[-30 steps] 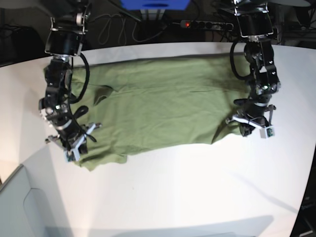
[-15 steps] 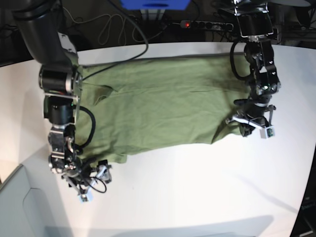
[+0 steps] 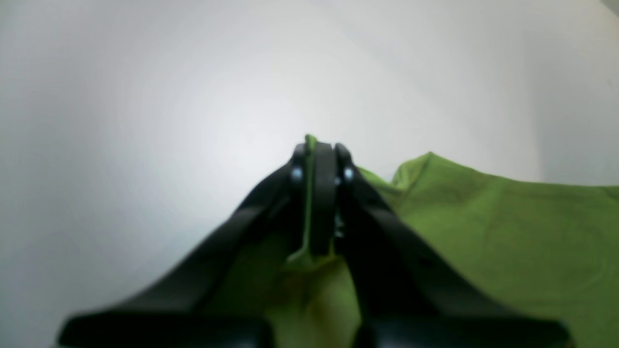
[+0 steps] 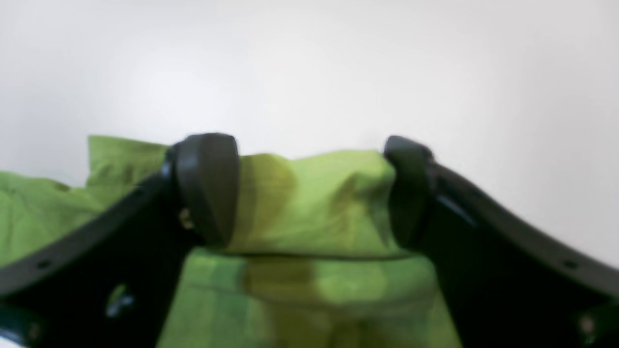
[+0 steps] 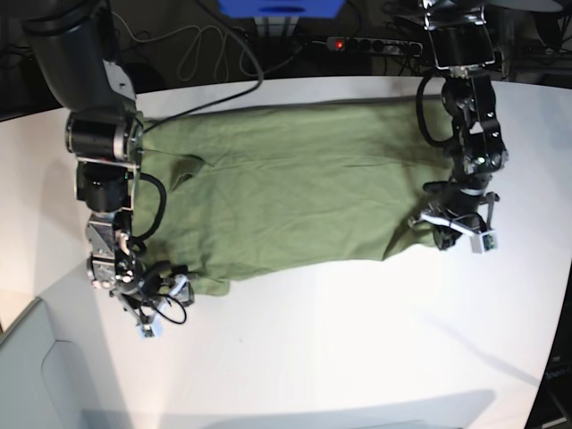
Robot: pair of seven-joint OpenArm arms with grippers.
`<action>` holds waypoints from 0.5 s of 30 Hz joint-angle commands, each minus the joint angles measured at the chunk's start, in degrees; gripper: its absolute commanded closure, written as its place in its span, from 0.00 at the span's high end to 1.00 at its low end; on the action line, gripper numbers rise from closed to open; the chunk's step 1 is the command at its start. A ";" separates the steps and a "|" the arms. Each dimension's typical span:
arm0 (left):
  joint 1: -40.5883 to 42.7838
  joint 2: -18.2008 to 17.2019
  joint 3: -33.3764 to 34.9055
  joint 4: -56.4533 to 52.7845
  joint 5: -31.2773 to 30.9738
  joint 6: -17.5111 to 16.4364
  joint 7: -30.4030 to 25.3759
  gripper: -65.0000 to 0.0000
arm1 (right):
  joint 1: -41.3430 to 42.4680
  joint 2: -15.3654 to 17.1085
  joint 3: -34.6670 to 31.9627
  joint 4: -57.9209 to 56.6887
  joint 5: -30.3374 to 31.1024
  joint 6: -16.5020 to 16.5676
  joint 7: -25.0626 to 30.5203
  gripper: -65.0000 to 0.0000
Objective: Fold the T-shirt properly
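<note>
The olive-green T-shirt lies spread out and wrinkled across the white table. On the right side of the base view, my left gripper is shut on the shirt's near right corner. The left wrist view shows a thin fold of T-shirt pinched between the shut left gripper. At the shirt's near left corner, my right gripper stands open. The right wrist view has a bunched edge of T-shirt lying between the spread fingers of the right gripper, which do not close on it.
A power strip with cables and a blue object sit behind the table's far edge. A pale grey surface adjoins the table at the near left corner. Bare tabletop stretches in front of the shirt.
My right gripper let go of the shirt's left edge, opened and swung toward the near side, then came back to the near left corner. The left arm has not moved.
</note>
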 commanded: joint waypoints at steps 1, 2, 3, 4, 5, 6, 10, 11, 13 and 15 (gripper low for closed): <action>-0.97 -0.61 -0.05 0.74 -0.25 0.05 -1.47 0.00 | 1.75 0.47 0.06 0.93 0.44 -0.01 0.64 0.47; -0.97 -0.61 -0.05 0.74 -0.25 0.05 -1.47 0.00 | 1.75 0.47 0.06 0.93 0.44 -0.01 0.64 0.35; -0.97 -0.61 -0.05 0.65 -0.25 0.05 -1.47 0.00 | 1.75 0.47 0.06 1.02 0.44 -0.01 0.64 0.24; -0.97 -0.61 -0.05 0.65 -0.25 0.05 -1.47 0.00 | 1.75 0.47 0.15 1.02 0.44 -0.01 0.64 0.12; -0.97 -0.61 -0.05 0.65 -0.25 0.05 -1.47 0.00 | 1.75 0.47 0.23 1.11 0.44 -0.01 0.64 0.00; -0.97 -0.61 -0.05 0.57 -0.25 0.05 -1.47 0.00 | 1.75 0.47 0.23 1.72 0.44 -0.01 0.64 0.00; -0.97 -0.61 -0.05 0.57 -0.25 0.05 -1.47 0.00 | 0.43 0.38 0.32 6.73 0.53 -0.01 0.02 0.00; -0.97 -0.61 0.04 0.57 -0.25 0.05 -1.47 0.00 | -0.36 0.38 0.32 8.75 0.53 -0.01 -0.06 0.00; -0.97 -0.61 0.04 0.48 -0.25 0.05 -1.47 0.00 | -2.12 0.38 0.32 13.15 0.53 -0.01 -0.06 0.00; -0.97 -0.61 0.04 0.48 -0.25 0.05 -1.47 0.00 | -4.23 0.38 0.32 17.37 0.61 -0.01 -0.94 0.00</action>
